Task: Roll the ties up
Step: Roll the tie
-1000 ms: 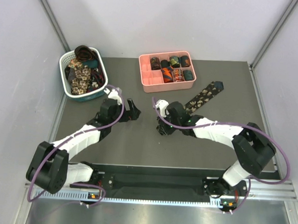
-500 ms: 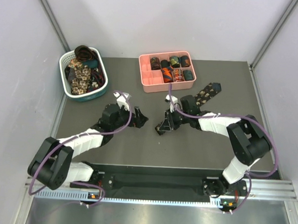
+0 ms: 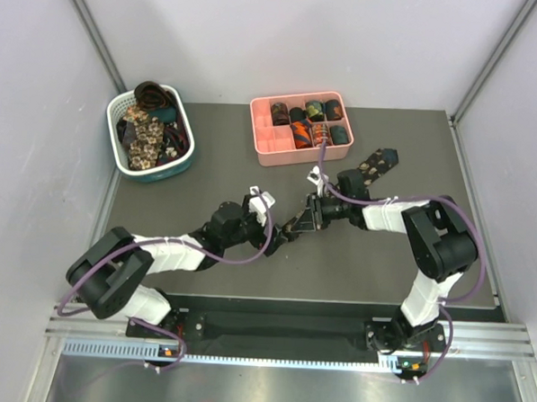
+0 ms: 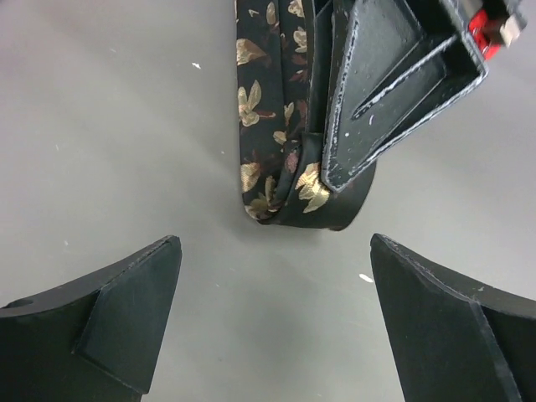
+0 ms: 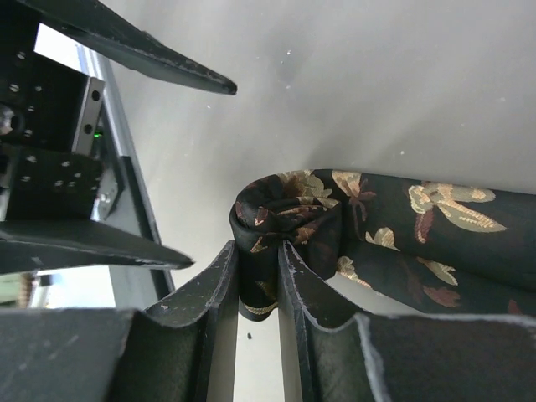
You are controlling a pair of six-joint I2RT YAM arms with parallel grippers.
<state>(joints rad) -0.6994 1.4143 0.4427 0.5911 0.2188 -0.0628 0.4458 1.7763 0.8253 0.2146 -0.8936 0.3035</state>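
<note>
A dark tie with beige floral print [image 3: 371, 166] lies on the grey table, its wide pointed end at the back right. Its near end is folded into a small coil [image 5: 285, 209]. My right gripper [image 5: 258, 276] is shut on that coil; in the top view it [image 3: 296, 225] sits mid-table. The left wrist view shows the coil [image 4: 276, 167] with the right gripper's finger [image 4: 377, 92] on it. My left gripper [image 4: 276, 314] is open and empty, just short of the coil, also in the top view [image 3: 269, 226].
A pink divided tray [image 3: 270, 145] with several rolled ties stands at the back centre. A white-and-teal slotted basket [image 3: 126, 162] with loose ties stands at the back left. The table's near edge has a black rail [image 3: 281, 303].
My left gripper has moved right across the table toward the coil. My right gripper has hardly shifted and has stayed shut.
</note>
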